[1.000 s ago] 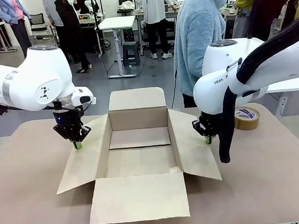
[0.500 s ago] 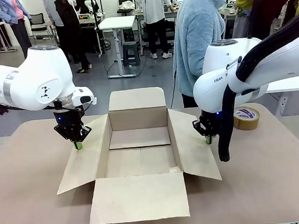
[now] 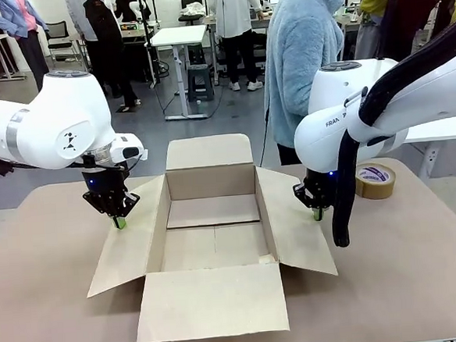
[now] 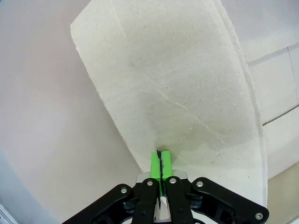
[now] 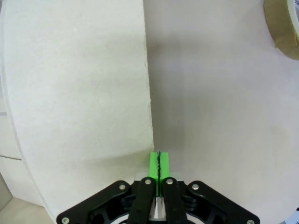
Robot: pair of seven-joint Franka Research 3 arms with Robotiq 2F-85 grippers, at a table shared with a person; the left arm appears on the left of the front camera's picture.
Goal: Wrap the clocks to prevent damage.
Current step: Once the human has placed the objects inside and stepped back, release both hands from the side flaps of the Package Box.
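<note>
The clocks are out of view. An open cardboard box [image 3: 211,181] stands mid-table with all its flaps folded out, and only bare cardboard shows inside it. My left gripper [image 3: 119,222] is shut, and its green tips rest at the outer edge of the box's left flap [image 3: 128,252]. In the left wrist view the left gripper [image 4: 159,161] has its pads pressed together at the flap [image 4: 177,84] edge. My right gripper [image 3: 318,212] is shut too, its tips at the outer edge of the right flap [image 3: 295,233]. The right wrist view has the right gripper [image 5: 159,163] closed beside that flap [image 5: 74,93].
A brown tape roll [image 3: 376,180] lies on the table at the right, behind my right arm, and its edge is in the right wrist view [image 5: 282,23]. A person in a light blue fleece [image 3: 302,56] stands at the far side. The near flap [image 3: 214,301] reaches toward the front edge.
</note>
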